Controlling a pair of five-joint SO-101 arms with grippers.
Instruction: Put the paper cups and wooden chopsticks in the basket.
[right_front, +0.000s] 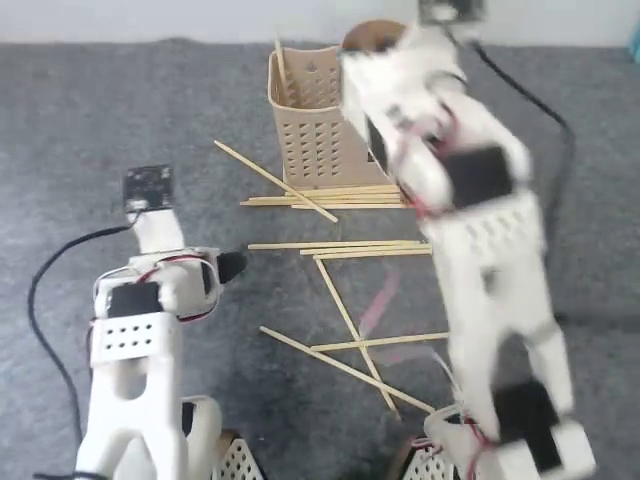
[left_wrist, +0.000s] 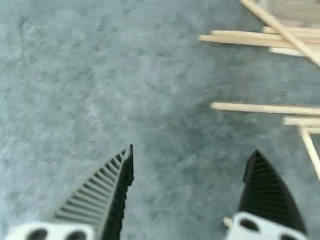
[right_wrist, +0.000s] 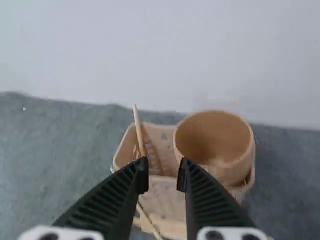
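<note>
The paper cup (right_wrist: 215, 142) sits inside the basket (right_front: 310, 140), on the side away from a single upright chopstick (right_wrist: 137, 127) that leans against the opposite wall. It looks like more than one cup nested together, though the count cannot be told. So you may judge the cups done and the chopsticks barely begun. The loose chopsticks (right_front: 340, 246) lie on the grey mat (right_front: 100, 120) in front of the basket. One bundle lies against its foot, a second parallel row is just beside that, and several single sticks cross one another nearer the arm bases.

The right gripper (right_wrist: 162, 175) hangs above the basket, its jaws a narrow gap apart with nothing between them. The left gripper (left_wrist: 193, 150) is low over bare mat with its jaws spread wide and empty, and the ends of the nearest sticks lie just beyond its tips.

Your step in hand is probably a chopstick pickup. Choose a stick that lies alone or at the edge of a row, not one pinned under a crossing stick. Set the jaws square across its length and near its middle, so it will not droop when lifted. Press the tips into the soft mat before closing, since the sticks are thin and likely to roll. Tip the stick upright over the basket and avoid nudging its wall.
</note>
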